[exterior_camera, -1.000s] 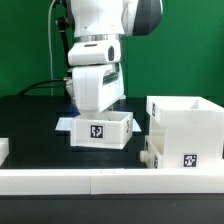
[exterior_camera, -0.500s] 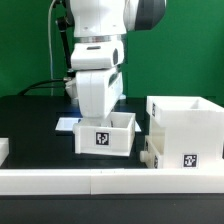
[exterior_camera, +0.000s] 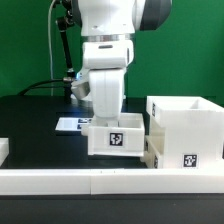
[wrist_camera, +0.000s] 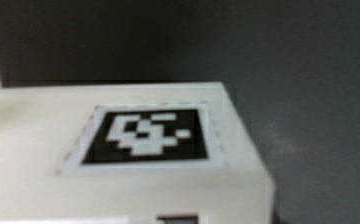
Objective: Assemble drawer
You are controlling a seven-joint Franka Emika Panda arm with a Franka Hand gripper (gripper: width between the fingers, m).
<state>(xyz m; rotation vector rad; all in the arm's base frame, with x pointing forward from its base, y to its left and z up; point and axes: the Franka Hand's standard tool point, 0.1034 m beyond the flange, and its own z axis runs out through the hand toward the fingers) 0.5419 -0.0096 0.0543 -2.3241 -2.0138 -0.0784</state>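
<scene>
A small white open-top tray (exterior_camera: 118,136) with a black-and-white tag on its front sits under my gripper (exterior_camera: 108,118), just left of the tall white housing (exterior_camera: 186,122) in the exterior view. My fingers reach down into the tray and are hidden by its wall; the tray moves with them. A second tray part (exterior_camera: 150,152) juts from the housing's lower left. The wrist view shows the tray's white wall and its tag (wrist_camera: 150,135) close up, with dark table beside it.
The marker board (exterior_camera: 68,124) lies flat on the black table behind the tray. A long low white rail (exterior_camera: 90,180) edges the table's front. A small white piece (exterior_camera: 3,150) lies at the exterior view's far left.
My gripper and the small tray have moved toward the exterior view's right and slightly forward, from near the marker board to close beside the housing.
</scene>
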